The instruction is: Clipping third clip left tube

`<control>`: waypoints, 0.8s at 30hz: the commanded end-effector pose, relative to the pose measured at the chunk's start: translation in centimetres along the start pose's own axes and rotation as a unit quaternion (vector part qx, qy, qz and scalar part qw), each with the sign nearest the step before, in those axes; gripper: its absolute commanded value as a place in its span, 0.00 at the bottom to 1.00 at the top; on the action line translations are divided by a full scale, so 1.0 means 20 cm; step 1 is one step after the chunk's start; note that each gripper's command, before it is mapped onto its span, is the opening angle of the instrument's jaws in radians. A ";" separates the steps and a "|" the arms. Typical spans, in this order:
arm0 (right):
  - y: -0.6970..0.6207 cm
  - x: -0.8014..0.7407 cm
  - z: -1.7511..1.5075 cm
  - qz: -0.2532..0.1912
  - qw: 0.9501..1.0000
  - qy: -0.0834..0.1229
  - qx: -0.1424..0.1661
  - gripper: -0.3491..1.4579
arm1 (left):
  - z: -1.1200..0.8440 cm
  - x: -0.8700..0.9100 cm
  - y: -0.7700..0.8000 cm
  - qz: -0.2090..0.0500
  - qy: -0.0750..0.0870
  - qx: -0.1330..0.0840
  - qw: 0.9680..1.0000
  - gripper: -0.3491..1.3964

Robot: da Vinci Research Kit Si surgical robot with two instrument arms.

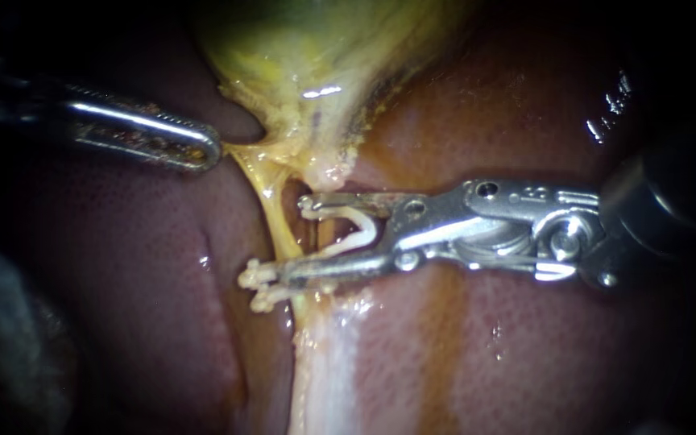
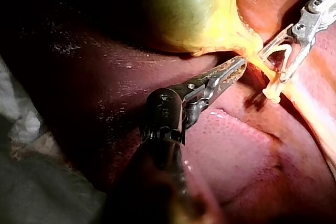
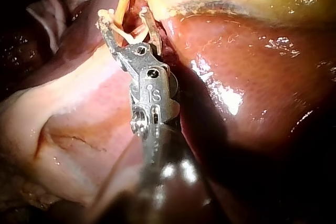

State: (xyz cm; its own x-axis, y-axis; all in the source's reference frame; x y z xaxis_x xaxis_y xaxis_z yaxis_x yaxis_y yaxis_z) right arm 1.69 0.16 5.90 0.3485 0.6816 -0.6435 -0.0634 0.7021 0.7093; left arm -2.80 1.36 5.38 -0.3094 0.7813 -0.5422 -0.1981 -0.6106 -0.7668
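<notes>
The yellow left tube [image 1: 271, 205] runs down from the gallbladder [image 1: 308, 48] neck. My left instrument [image 1: 203, 149] has its jaws shut on yellow tissue at that neck, drawing it leftward; its wrist view shows the same grip [image 2: 237, 67]. My right instrument [image 1: 293, 240] holds an open white clip [image 1: 358, 229] between its spread jaws. The lower jaw reaches across the left tube, and the upper jaw's tip ends just right of it. Another white clip [image 1: 263, 304] sits on the tube just below the lower jaw. The right wrist view shows the clip [image 3: 128, 34] with its mouth at the tube.
Dark red liver [image 1: 525, 338] surrounds the site on both sides. A pale whitish band of tissue [image 1: 324, 362] continues downward from the tubes. A second strand [image 1: 321, 234] lies between the right instrument's jaws, close behind the clip. White gauze-like material [image 2: 21, 129] lies beside the left shaft.
</notes>
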 end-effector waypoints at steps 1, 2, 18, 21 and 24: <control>0.001 0.000 0.001 0.000 1.000 0.001 0.001 0.47 | 0.000 0.000 0.000 0.000 0.000 -0.001 1.000 0.00; 0.001 0.000 0.002 0.000 1.000 0.000 0.004 0.47 | 0.000 0.000 0.000 0.000 0.000 -0.001 1.000 0.00; -0.002 0.004 0.014 0.009 0.996 0.027 0.085 0.45 | 0.001 0.000 0.000 0.000 0.000 0.000 1.000 0.00; -0.001 0.005 0.017 0.007 0.996 0.031 0.083 0.45 | 0.001 0.000 0.000 0.000 0.000 0.000 1.000 0.00; 0.000 0.007 0.021 0.011 0.996 0.036 0.082 0.45 | 0.002 0.000 0.000 0.000 0.000 0.000 1.000 0.00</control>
State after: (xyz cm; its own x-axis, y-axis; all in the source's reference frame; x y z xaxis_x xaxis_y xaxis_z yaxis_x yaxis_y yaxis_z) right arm 2.14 0.18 5.94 0.2775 0.7149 -0.6418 0.0840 0.6475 0.7575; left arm -2.83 1.35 5.40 -0.3096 0.7811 -0.5423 -0.1977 -0.6107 -0.7668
